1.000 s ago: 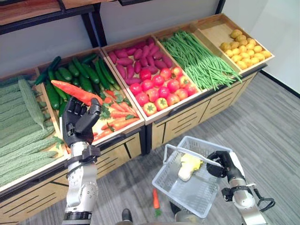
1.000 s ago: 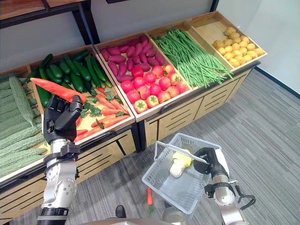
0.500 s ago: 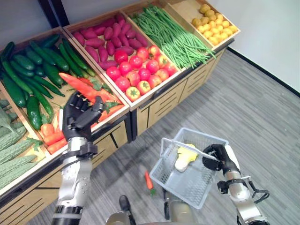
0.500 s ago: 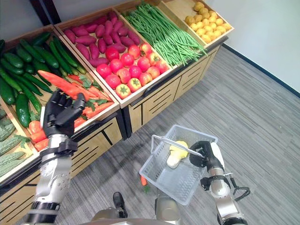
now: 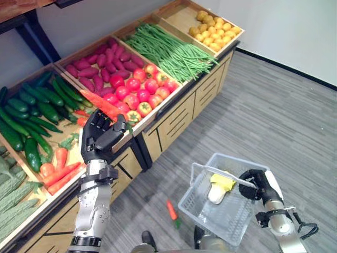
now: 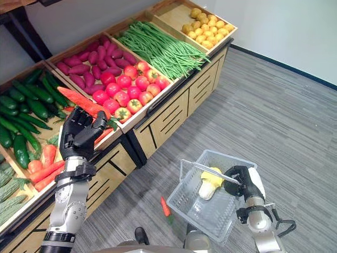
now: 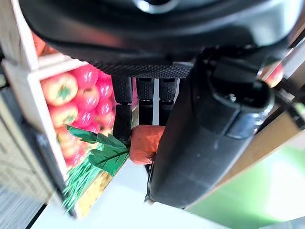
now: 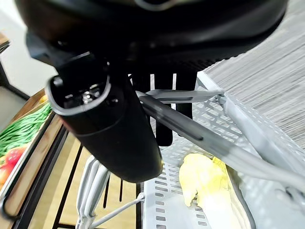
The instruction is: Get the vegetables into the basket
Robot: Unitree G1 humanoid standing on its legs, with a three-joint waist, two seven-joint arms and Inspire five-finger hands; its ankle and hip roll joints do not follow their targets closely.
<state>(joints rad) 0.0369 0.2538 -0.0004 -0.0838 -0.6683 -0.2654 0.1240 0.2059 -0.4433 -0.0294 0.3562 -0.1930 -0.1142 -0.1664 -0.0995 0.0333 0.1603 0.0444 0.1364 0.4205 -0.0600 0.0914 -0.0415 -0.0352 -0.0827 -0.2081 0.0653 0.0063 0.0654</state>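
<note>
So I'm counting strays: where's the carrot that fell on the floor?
The dropped carrot lies on the grey floor, seen in both eye views, between the wooden produce stand and the basket, just off the basket's left side.

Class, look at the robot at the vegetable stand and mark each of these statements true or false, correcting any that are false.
1. The left hand is holding a carrot. True.
2. The basket is empty. False: a yellow-and-white vegetable already lies in it.
3. The right hand grips the basket's handle. True.
4. A small carrot lies on the floor beside the basket. True.
5. The green beans sit in the crate next to the cucumbers. False: the beans lie between the tomato crate and the crate of yellow produce.
</note>
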